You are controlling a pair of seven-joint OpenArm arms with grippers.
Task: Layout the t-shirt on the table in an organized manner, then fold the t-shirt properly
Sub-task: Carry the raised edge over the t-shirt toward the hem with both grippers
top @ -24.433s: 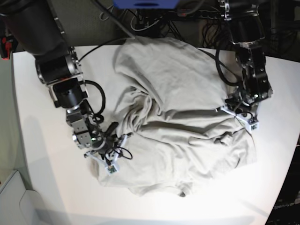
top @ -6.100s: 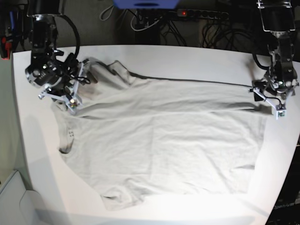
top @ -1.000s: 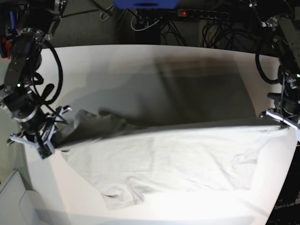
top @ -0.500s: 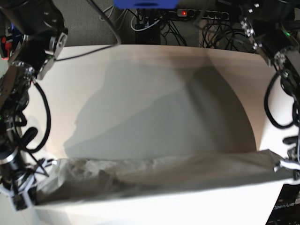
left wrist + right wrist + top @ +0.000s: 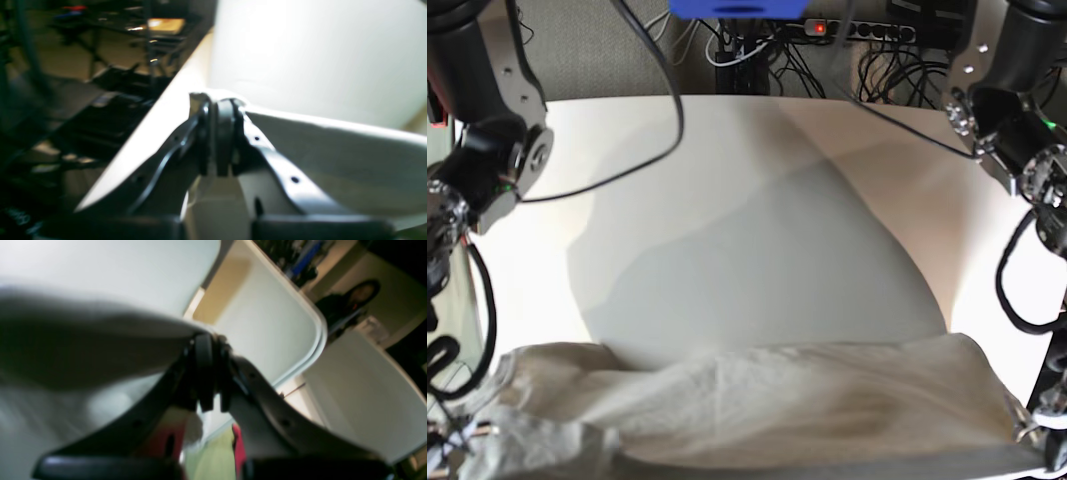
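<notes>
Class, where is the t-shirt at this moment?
In the base view the t-shirt stretches across the bottom of the frame, above the table, held between the right gripper and left gripper.

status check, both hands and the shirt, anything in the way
Left hand shut on t-shirt. Right hand shut on it too. Shirt lifted, stretched over table near edge. Nothing in the way.

Base view: mounted high, looking down over the tabletop toward a cabled far edge, with the lifted t-shirt close to the lens. Each wrist view sits just behind its end effector — left end effector, right end effector — facing along it, sharing shirt and tabletop with the base view.
</notes>
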